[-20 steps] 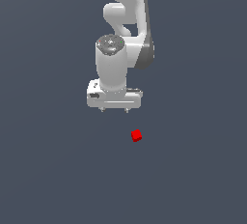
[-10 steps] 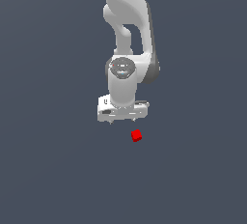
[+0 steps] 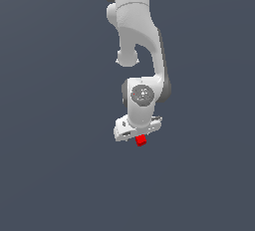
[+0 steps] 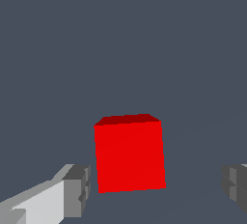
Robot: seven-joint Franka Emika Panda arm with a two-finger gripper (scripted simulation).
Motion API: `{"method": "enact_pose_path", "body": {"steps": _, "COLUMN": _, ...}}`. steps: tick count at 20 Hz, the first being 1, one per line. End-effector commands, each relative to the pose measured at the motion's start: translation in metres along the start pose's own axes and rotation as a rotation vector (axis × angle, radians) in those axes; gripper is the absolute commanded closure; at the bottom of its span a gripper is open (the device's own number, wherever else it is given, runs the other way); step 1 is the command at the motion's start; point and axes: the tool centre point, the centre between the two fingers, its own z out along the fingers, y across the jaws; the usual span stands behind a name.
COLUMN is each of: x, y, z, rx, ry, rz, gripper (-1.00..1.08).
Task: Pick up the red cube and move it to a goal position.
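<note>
1. Bright red against a flat slate-grey floor, the red cube [image 3: 141,140] sits just below the white end effector [image 3: 138,136] in the exterior view, its upper edge overlapped by the end effector's body.
2. In the wrist view the red cube [image 4: 129,153] stands between the two grey fingertips [image 4: 77,190], with a clear gap of floor on each side; neither pad touches it.
3. The end effector [image 4: 157,187] is spread wide, wider than the cube, and grips nothing.
4. The cube rests flat on the floor, one face toward the wrist camera and a darker side face showing.
5. The white Panda arm [image 3: 137,36] reaches down from the top of the exterior view, its wrist bent over the cube.
</note>
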Motion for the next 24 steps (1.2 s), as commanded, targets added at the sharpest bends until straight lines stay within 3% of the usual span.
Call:
{"method": "enact_pose_path", "body": {"steps": 1, "x": 0.006, "y": -0.007, "z": 0.011, "rx": 0.000, "ry": 0.001, "rz": -0.030, "gripper": -0.92}}
{"method": "enact_pose_path", "body": {"steps": 9, "x": 0.013, "y": -0.016, "z": 0.026, "rx": 0.001, "ry": 0.001, "rz": -0.069, "gripper": -0.92}}
{"method": "enact_pose_path", "body": {"steps": 10, "x": 0.013, "y": -0.016, "z": 0.026, "rx": 0.001, "ry": 0.001, "rz": -0.069, "gripper": 1.08}}
{"method": "enact_pose_path", "body": {"steps": 24, "x": 0.011, "y": -0.014, "z": 0.022, "rx": 0.001, "ry": 0.001, "rz": -0.069, "gripper": 1.08}}
